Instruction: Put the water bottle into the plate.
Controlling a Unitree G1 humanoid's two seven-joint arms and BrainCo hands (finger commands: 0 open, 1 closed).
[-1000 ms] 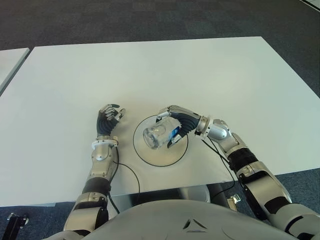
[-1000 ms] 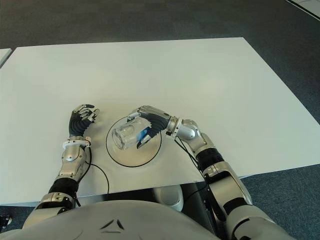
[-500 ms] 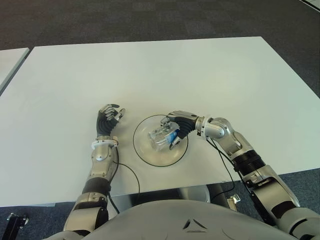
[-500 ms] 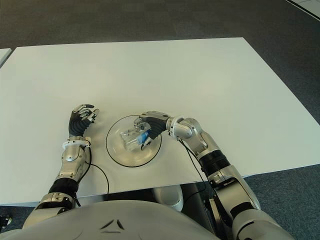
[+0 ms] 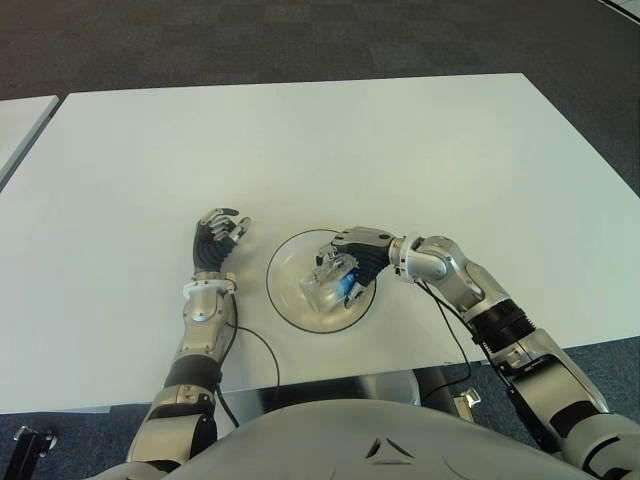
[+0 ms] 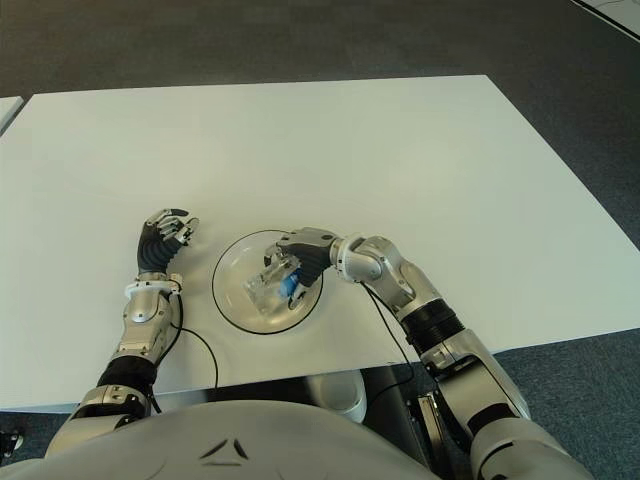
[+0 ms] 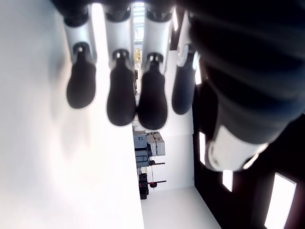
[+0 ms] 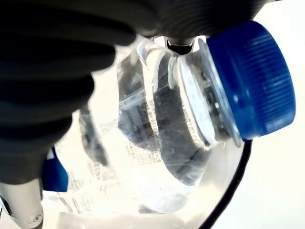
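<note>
A clear water bottle (image 5: 328, 282) with a blue cap (image 8: 249, 80) lies on its side inside the round clear plate (image 5: 283, 302), which has a dark rim. My right hand (image 5: 347, 258) reaches in from the right and is shut on the bottle, its dark fingers (image 8: 57, 62) wrapped over the body. The plate's rim (image 8: 228, 202) shows just beneath the bottle in the right wrist view; I cannot tell whether bottle and plate touch. My left hand (image 5: 218, 236) shows left of the plate, fingers (image 7: 121, 95) curled in and holding nothing.
The white table (image 5: 400, 150) stretches far ahead and to both sides. Its front edge runs a short way in front of the plate, on my side. Black cables (image 5: 262, 350) loop from both wrists over that edge. A second white table's corner (image 5: 18, 125) shows at far left.
My right hand has brought the bottle lower into the plate and turned it, so it now sits nearer the plate's middle. The left hand has not moved.
</note>
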